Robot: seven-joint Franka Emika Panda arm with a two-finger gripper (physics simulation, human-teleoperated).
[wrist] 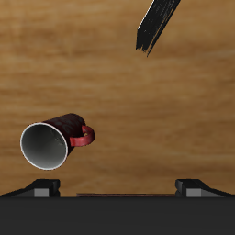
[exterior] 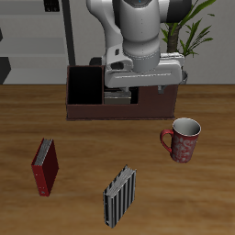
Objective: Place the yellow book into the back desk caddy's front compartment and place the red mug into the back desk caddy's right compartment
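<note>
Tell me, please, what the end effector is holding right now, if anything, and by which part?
Nothing is held: the fingers of the end effector stand wide apart with nothing between them.

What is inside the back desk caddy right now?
The back desk caddy shows one black end section, which looks empty. The gripper and arm cover the middle and other end, so whether the yellow book is inside cannot be told. The red mug stands outside on the table.

Arm's parked at the back, wrist pointing down.
Your gripper point(exterior: 122, 95) hangs low, fingers point(wrist: 41, 188) apart w/ nothing between 'em.
</note>
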